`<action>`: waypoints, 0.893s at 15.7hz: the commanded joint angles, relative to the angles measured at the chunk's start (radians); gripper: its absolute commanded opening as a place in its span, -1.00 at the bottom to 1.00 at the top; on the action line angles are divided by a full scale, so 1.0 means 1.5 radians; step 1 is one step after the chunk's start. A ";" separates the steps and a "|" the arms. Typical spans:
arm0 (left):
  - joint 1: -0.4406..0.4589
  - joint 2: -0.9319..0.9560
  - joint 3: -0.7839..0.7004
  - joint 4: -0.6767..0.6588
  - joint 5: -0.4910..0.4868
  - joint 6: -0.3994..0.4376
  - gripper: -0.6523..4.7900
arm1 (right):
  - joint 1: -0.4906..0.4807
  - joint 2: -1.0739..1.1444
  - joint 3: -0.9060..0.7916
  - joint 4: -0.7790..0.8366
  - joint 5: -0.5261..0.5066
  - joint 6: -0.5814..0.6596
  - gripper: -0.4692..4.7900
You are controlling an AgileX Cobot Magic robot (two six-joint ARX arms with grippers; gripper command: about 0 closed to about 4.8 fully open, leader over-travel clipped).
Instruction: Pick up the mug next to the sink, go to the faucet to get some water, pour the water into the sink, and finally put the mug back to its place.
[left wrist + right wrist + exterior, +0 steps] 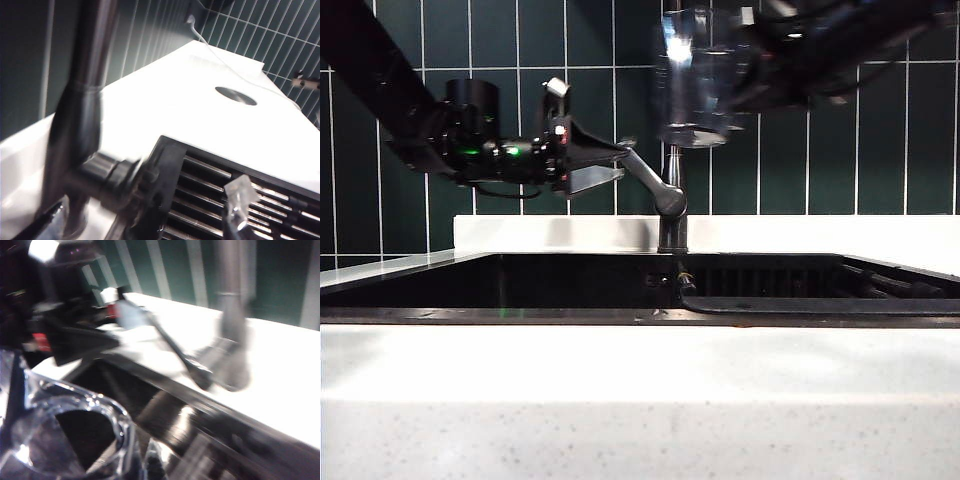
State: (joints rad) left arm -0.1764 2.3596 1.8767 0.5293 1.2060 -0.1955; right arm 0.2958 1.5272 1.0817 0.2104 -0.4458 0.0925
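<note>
Mug [695,80] up high above the sink, in front of the faucet's pipe, upright, clamped in the right gripper [745,70]. Left gripper [605,165] level at the faucet's lever handle [645,180], jaws spread around its end, not gripping.

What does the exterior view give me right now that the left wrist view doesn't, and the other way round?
Only the exterior view: the mug held high in the right gripper in front of the faucet's pipe, and the left gripper, jaws apart, at the lever's tip, plus the whole sink front. Only the left wrist view: a dark round hole in the counter beyond the sink's slats, and a thin cable running past it. Both: faucet, sink, counter, green tiled wall.
</note>
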 commanded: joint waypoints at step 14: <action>-0.016 0.006 0.011 -0.003 0.006 0.043 0.69 | 0.042 0.095 0.239 -0.072 -0.001 0.009 -0.85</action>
State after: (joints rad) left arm -0.1986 2.3714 1.8893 0.5182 1.2087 -0.1490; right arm 0.3584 1.6772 1.4315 0.0715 -0.4450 0.1005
